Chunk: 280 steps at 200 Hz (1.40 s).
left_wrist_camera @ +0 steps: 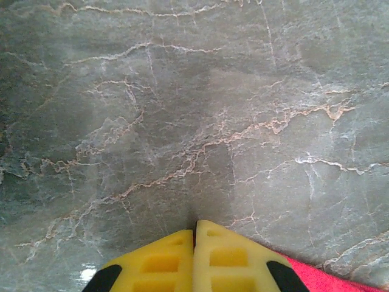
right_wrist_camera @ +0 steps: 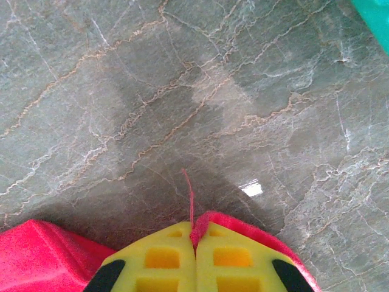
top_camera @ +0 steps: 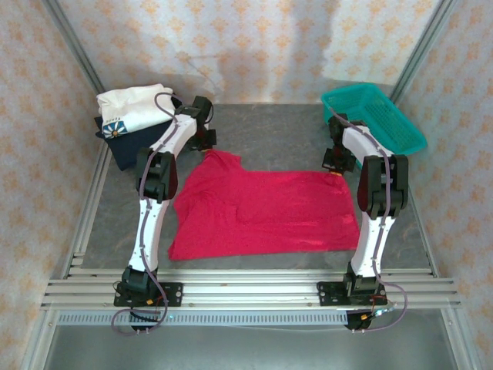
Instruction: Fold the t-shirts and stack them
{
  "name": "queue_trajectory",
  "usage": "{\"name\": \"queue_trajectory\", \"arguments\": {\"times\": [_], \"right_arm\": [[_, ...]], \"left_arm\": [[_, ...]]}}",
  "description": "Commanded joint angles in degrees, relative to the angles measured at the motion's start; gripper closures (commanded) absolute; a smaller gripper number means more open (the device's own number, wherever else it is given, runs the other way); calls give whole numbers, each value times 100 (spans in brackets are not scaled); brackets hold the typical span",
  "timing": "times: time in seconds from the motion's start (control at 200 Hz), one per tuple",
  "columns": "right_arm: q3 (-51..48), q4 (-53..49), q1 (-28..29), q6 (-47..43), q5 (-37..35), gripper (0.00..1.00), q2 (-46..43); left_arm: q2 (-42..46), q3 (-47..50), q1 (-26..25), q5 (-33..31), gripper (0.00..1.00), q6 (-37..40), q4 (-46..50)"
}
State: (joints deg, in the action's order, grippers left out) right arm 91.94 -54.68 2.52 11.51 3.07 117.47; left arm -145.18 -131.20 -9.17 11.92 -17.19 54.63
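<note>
Left tool at red t-shirt far-left corner, pads pressed together, pinch unclear. Shirt flat on counter. Right tool at far-right corner, clamped on cloth. Step, by my guess: first fold. Next: open both tools at the far corners.

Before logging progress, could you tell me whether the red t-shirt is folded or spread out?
Folded: the red t-shirt lies folded in half lengthwise on the table, with some wrinkles.
</note>
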Motion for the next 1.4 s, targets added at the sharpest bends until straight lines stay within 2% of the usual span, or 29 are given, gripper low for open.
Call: {"name": "queue_trajectory", "arguments": {"times": [0.0, 0.21, 0.475, 0.686, 0.806, 0.926, 1.151, 1.396], "right_arm": [[-38, 256, -133, 118, -170, 100, -369], [-180, 582, -188, 150, -306, 100, -627], [-262, 664, -252, 57, -386, 100, -718], [-290, 708, -270, 34, -343, 100, -741], [-448, 772, -270, 6, -282, 100, -901], [-748, 860, -270, -66, -198, 100, -1220], [-1483, 848, -270, -101, -102, 100, -1896], [-2424, 925, -270, 50, 73, 100, -2715]], "left_arm": [[563, 1, -45, -120, 100, 92, -185], [1213, 191, -55, -320, 100, 462, -253], [1958, 1017, -17, -550, 100, 648, -623], [2080, 1094, -13, -348, 100, 689, -632], [2416, 1463, -83, -231, 100, 758, -825], [2958, 2098, -159, -129, 100, 758, -966], [4463, 3968, -348, -142, 100, 546, -1426], [5841, 5719, -535, -346, 100, 188, -1649]]}}
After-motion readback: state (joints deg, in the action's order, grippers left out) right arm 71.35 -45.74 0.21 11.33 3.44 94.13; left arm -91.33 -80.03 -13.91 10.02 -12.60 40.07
